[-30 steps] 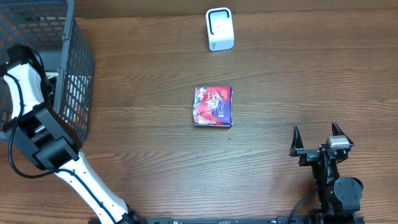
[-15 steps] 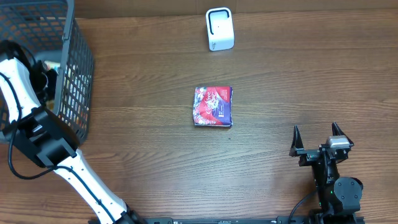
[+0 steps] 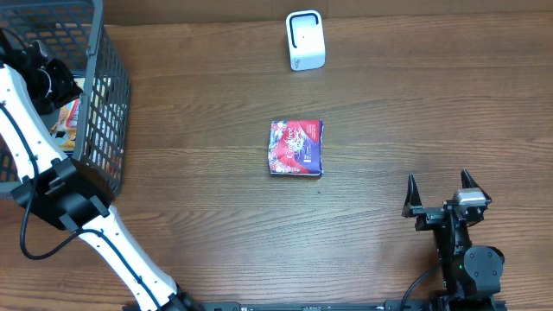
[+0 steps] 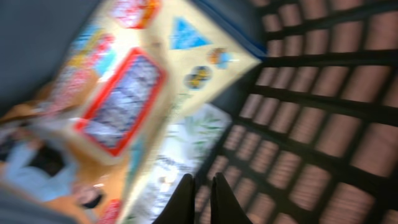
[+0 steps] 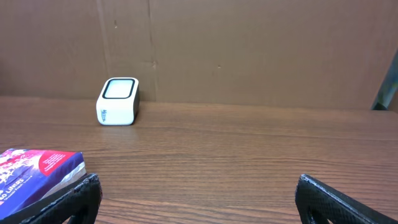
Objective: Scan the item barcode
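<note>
Left end effector [image 4: 200,196] is pinched shut on nothing inside the basket [image 3: 111,104] at 10 o'clock, right end effector [image 3: 436,192] wide open. Box [image 3: 296,148] sits at bench [image 3: 199,199] centre, scanner [image 3: 305,41] at 12. Shut fingers [image 4: 184,198] might snag the mesh [image 4: 311,124].

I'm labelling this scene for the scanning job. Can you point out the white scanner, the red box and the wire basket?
white scanner [image 3: 306,41], overhead view, centre of its window.
red box [image 3: 296,148], overhead view, middle of its printed top.
wire basket [image 3: 111,95], overhead view, its right mesh wall.
</note>
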Tool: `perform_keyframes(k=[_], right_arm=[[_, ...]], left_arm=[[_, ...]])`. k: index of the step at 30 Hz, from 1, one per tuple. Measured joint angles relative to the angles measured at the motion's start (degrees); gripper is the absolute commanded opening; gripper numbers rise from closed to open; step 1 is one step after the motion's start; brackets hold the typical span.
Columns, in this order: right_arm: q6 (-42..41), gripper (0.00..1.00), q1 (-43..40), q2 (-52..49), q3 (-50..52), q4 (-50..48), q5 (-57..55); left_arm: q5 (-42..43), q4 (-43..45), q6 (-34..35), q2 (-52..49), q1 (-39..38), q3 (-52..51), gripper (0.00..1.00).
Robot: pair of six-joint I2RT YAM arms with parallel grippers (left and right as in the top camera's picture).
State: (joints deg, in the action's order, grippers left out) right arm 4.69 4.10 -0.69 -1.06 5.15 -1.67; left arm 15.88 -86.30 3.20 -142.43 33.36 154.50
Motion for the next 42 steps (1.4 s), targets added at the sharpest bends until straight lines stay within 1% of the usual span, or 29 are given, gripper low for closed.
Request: perform_keyframes(k=[2, 4, 5, 6, 7, 8, 9, 12, 14, 18, 24, 27, 35, 42], right_arm=[[0.02, 1.0, 0.02, 0.0, 0.0, 0.02, 0.0], [0.02, 1.0, 0.0, 0.0, 0.0, 0.02, 0.02], [0.02, 1.0, 0.02, 0.0, 0.0, 0.0, 0.0], [0.02, 1.0, 0.02, 0.0, 0.0, 0.02, -0.02], [0.02, 1.0, 0.02, 0.0, 0.0, 0.02, 0.0], [0.02, 1.0, 0.02, 0.0, 0.0, 0.0, -0.02], [0.02, 1.0, 0.02, 0.0, 0.0, 0.02, 0.0], [0.02, 1.0, 0.0, 0.0, 0.0, 0.02, -0.02], [0.0, 1.0, 0.02, 0.0, 0.0, 0.02, 0.0], [0.02, 1.0, 0.02, 0.0, 0.0, 0.02, 0.0], [0.02, 1.0, 0.0, 0.0, 0.0, 0.0, -0.02], [0.02, 1.0, 0.02, 0.0, 0.0, 0.02, -0.02], [0.02, 1.0, 0.02, 0.0, 0.0, 0.0, 0.0], [0.0, 1.0, 0.0, 0.0, 0.0, 0.0, 0.0]], left_arm=[[-3.74, -0.07, 0.85, 0.0, 0.0, -0.28, 0.27], [-6.86, 0.44, 1.29, 0.0, 0.0, -0.76, 0.47], [-8.09, 1.29, 1.42, 0.0, 0.0, -1.36, 0.62], [-8.79, 2.12, 1.49, 0.0, 0.0, -1.99, 0.73], [-9.55, 3.1, 1.44, 0.0, 0.0, -2.82, 0.8], [-10.01, 4.04, 1.46, 0.0, 0.0, -3.8, 0.85], [-10.19, 4.7, 1.62, 0.0, -0.02, -4.61, 0.87], [-10.58, 7.41, 1.29, 0.0, -0.37, -7.41, 0.89], [-10.6, 9.66, 0.83, 0.0, -0.85, -9.55, 1.0], [-12.37, 14.93, -0.87, 0.0, -3.06, -14.75, 1.0], [-22.6, 21.27, -1.95, -0.11, -6.1, -20.35, 1.0], [-25.64, 23.82, -1.97, -0.11, -6.23, -22.1, 1.0], [-27.12, 29.57, -2.14, 0.52, -5.27, -26.86, 1.0], [-27.52, 32.7, -2.36, 2.49, -5.14, -31.47, 1.0]])
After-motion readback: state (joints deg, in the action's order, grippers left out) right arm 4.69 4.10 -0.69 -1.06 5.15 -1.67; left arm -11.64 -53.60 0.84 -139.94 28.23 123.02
